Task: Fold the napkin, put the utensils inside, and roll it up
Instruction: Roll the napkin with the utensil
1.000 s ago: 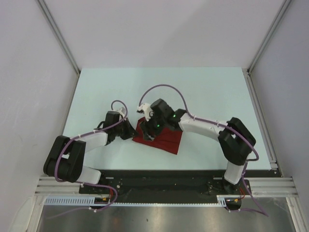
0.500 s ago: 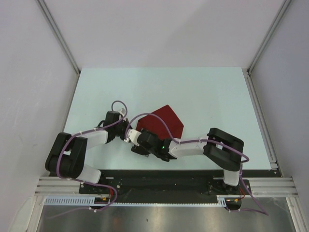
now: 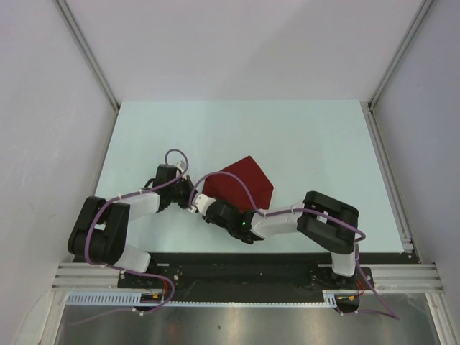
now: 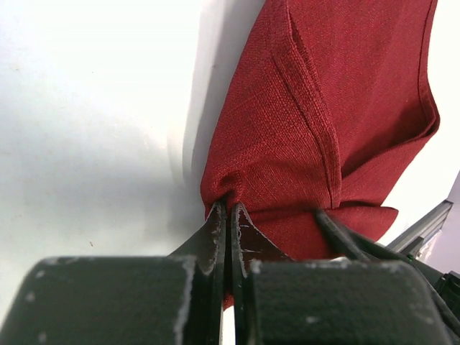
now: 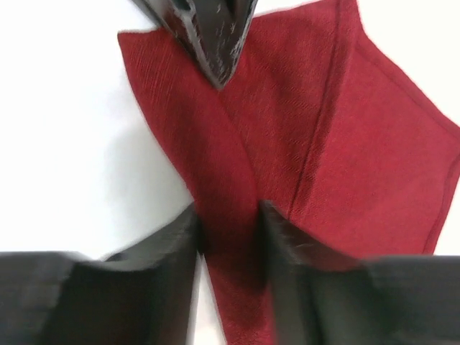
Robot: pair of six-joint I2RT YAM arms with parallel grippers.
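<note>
Your left gripper point(image 3: 188, 192) sits just left of centre in the top view, and its wrist view shows the two fingers point(image 4: 215, 230) pressed together on the napkin point(image 3: 244, 183), pinching a bunched corner of the cloth right at their tips

The napkin is dark red and lies on the pale table point(image 3: 287, 136) a little below the middle of the top view. It looks like a folded shape with a point toward the top of the frame and its lower left edge running under both wrists. In the left wrist view the cloth point(image 4: 323, 108) fills the upper right, with a stitched hem running down toward the pinch

Your right gripper point(image 3: 205, 208) reaches in from the lower right and ends just beside the left one, at the napkin's lower left edge. In its wrist view the fingers point(image 5: 180, 244) stand apart at the bottom of the frame, with a strip of red cloth point(image 5: 359, 144) showing in the gap. That view is blurred, so you cannot tell whether the pads touch the fabric. The left gripper's closed tips point(image 5: 208, 36) show at the top of that frame, on the cloth
</note>
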